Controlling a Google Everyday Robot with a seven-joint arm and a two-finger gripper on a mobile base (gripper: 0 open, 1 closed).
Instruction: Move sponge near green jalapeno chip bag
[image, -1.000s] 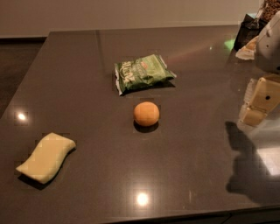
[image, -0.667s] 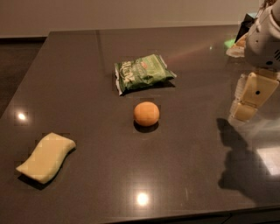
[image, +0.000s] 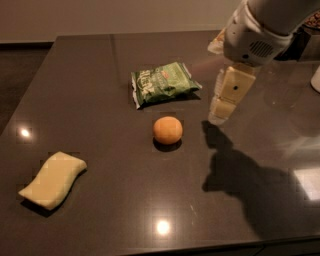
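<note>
Since the sponge (image: 52, 179) lies well beyond the orange ball (image: 167, 130) from the gripper (image: 219, 115), I'd cross above that ball; the gripper is open.

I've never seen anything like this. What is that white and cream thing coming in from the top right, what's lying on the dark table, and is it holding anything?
That is a robot's arm in a white casing, reaching in from the upper right. The cream part at its end is its hand, the piece that grasps things. It hangs above the dark table, to the right of the orange ball, and holds nothing.

The view is from a camera looking down on the table at a slant.

Three things lie apart from each other: a pale yellow sponge at the front left, a crinkled green chip bag further back, and the ball just in front of the bag. The sponge is far from both bag and hand.
</note>
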